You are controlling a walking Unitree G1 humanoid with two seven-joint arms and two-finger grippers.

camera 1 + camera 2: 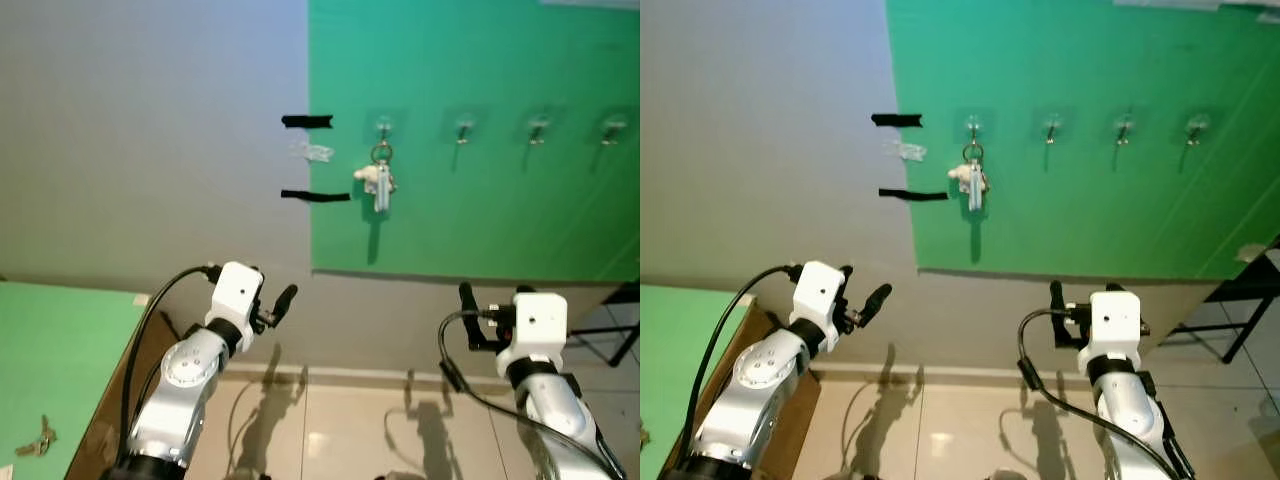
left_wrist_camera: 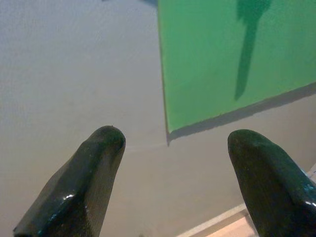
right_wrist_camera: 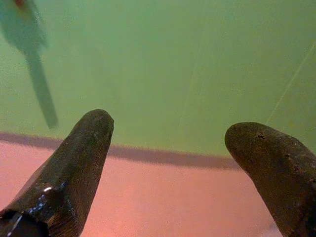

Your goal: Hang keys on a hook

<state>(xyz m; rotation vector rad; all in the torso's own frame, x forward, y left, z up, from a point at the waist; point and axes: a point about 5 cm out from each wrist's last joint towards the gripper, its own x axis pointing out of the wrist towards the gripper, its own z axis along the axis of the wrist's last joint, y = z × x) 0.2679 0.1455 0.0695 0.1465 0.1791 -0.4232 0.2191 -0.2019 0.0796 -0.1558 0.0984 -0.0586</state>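
Landmark: green wall panel [image 1: 480, 230], mounted on a grey wall [image 1: 140, 140] above a tiled floor [image 1: 350, 430]. Far to the panel's left and lower down stood a table with a green top [image 1: 50, 350], carrying a second small bunch of keys [image 1: 36, 438] near its front edge. Left gripper [image 2: 170, 173]: raised below and left of the panel's lower left corner, on a silver arm with a white wrist block; its two black fingers [image 2: 79, 187] stood wide apart and held nothing, pointed at the grey wall and the panel's corner. Two strips of black tape [image 1: 307, 121] lay across the panel's left edge, partly on the grey wall, one above the other, with a small pale scrap [image 1: 316, 152] between them. Four hooks ran in a row across the panel's upper part. On the leftmost hook [image 1: 383, 126], nearest the panel's left edge, hung the keys [image 1: 378, 183] by a metal ring, with a small white fob beside the blades; their shadow fell down the panel below them. The three other hooks [image 1: 464, 128] to the right hung bare. Right gripper [image 3: 168, 168]: raised below the panel's lower edge, toward its right half; fingers [image 3: 74, 168] spread wide and holding nothing, aimed at the panel's lower border. A dark stand [image 1: 610, 335] stood below the panel's right end.
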